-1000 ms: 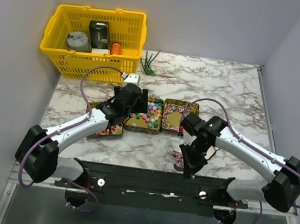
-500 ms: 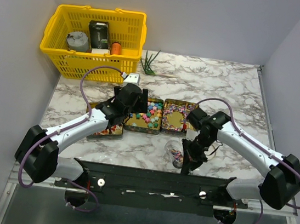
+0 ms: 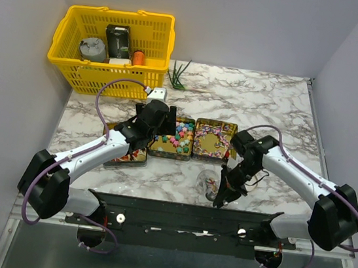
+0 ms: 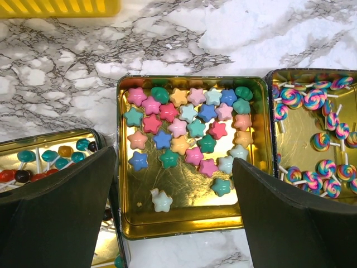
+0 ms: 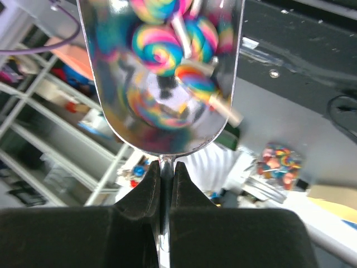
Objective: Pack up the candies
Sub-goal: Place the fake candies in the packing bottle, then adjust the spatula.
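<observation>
Star-shaped candies of mixed colours lie in the middle gold tin. My left gripper hangs open above that tin's near edge, nothing between its fingers; from above it is over the tins. Swirl lollipop candies fill the right tin. Ball-shaped candies sit in the left tin. My right gripper is shut on the thin handle of a clear scoop that carries swirl lollipops. The scoop hovers near the table's front, before the right tin.
A yellow basket with a few items stands at the back left. A green sprig lies beside it. The black mounting rail runs along the near edge. Walls close in on both sides of the marble table.
My right arm has folded in, and the loaded scoop has shifted slightly left and away from the near edge. The left arm has not moved.
</observation>
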Tool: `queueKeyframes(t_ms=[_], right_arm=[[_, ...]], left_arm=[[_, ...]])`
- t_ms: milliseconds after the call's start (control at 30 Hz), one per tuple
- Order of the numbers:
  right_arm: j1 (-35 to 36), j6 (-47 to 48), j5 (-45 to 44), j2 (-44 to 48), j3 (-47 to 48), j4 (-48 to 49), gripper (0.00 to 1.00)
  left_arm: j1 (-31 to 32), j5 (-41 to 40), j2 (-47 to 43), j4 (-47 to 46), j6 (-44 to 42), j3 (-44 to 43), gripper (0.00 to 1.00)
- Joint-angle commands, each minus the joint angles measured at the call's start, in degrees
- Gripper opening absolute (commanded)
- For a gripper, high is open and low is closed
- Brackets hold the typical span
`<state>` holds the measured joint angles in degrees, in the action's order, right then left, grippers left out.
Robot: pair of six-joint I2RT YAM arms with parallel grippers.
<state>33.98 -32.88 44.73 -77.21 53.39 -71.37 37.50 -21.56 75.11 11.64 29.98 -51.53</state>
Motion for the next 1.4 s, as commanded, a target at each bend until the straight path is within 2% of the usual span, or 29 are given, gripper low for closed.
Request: queueKeyframes(t_ms=[0,400,667,800,1033,1233,1367], right_arm=[[-1.1,-4.81,5.89,1.71,-2.41,2.55,0.01],[-2.42,-21.07,16.88,7.33,-7.86,13.98,0.0],[-2.78,-24.41,18.11,10.58,-11.37,14.95,0.0],[-2.86,-23.99,16.62,12.26,-9.1,13.9,0.0],[-2.78,-15.82,7.4,11.82,0.99,4.15,0.01],[-2.69,-2.64,-11.48,8.57,12.69,-2.71,0.01],[-1.46,6.49,-23.17,7.51,17.8,-0.7,0.01]], left_arm=[[-0.23,-2.52,-1.37,-1.09,-0.27,-0.86,0.99],[-0.14,-2.78,-1.37,-0.92,-0.01,-0.86,0.99],[-0.14,-3.05,-1.37,-0.65,0.26,-0.94,0.99],[-0.23,-3.05,-1.55,-0.48,0.26,-0.86,0.99],[-0.23,1.15,-0.76,0.4,-0.36,-2.78,0.99],[-0.93,8.89,-0.14,4.53,-2.11,-9.2,0.99],[-2.6,18.89,0.38,7.07,-2.2,-14.37,0.99]])
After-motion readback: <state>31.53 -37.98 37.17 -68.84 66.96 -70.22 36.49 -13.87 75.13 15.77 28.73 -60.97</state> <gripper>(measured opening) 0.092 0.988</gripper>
